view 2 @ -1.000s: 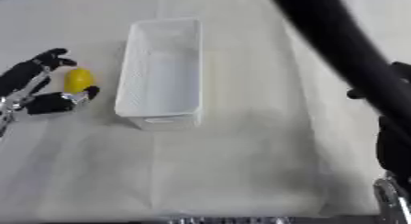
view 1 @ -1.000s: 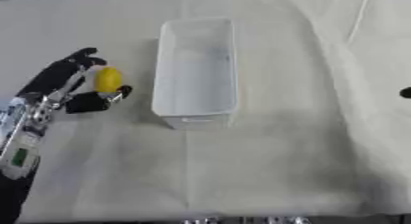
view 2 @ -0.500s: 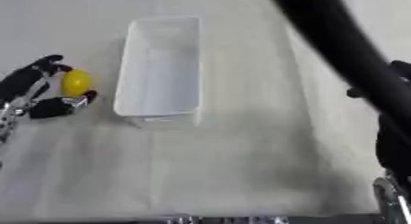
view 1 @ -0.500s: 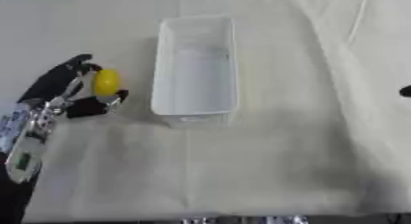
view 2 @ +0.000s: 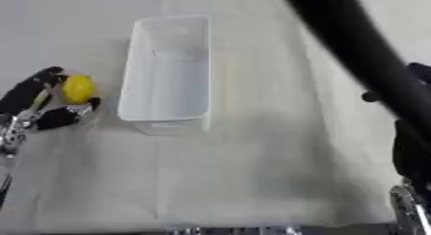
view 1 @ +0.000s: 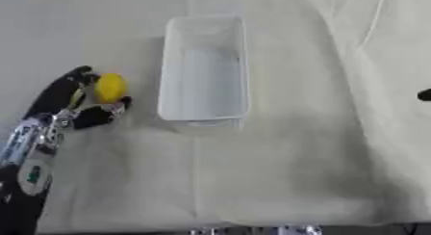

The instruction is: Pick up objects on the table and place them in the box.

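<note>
yellow object (view 1: 110, 87) at 9 o'clock of white box (view 1: 205, 70), left hand (view 1: 71, 104) fingers and thumb curled around it on desk (view 1: 278, 171)

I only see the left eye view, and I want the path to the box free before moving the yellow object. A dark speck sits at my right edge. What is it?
Observer: The right eye view shows it belongs to the right arm, whose black hand is at the right edge.
Operator: Does it cover the box?
Observer: No. The white box shows whole, with bare cloth between it and the arm.
Operator: Anything lower down?
Observer: A silver part at the lower right corner.
</note>
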